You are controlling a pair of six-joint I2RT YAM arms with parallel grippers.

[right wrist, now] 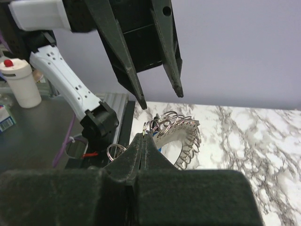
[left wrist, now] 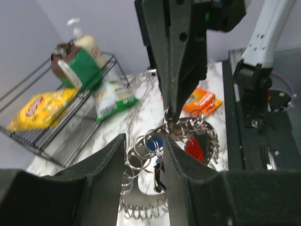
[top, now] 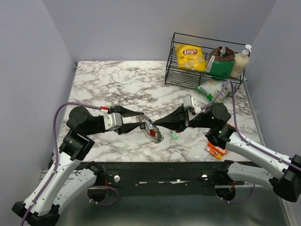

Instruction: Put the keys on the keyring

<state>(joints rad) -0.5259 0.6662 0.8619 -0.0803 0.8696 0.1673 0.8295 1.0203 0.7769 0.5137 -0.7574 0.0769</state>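
The keyring [top: 157,137], a flat grey ring with a toothed rim of small wire loops, is held tilted high above the marble between the two arms. My right gripper [top: 155,125] is shut on its rim; in the right wrist view the closed tips [right wrist: 146,137] pinch a loop at the edge of the keyring [right wrist: 188,136]. My left gripper [top: 140,120] is open, its fingers [left wrist: 106,165] straddling the loops. A red key [left wrist: 194,148] and a blue key [left wrist: 153,142] hang at the keyring [left wrist: 212,141]. A pale green key [top: 174,136] lies loose on the table.
A black wire basket [top: 173,70] at the back right holds a yellow crisp bag [top: 190,56], a green packet [top: 218,66] and a bottle [top: 241,62]. A snack bag [top: 211,88] lies before it. An orange packet [top: 216,150] sits near the front edge.
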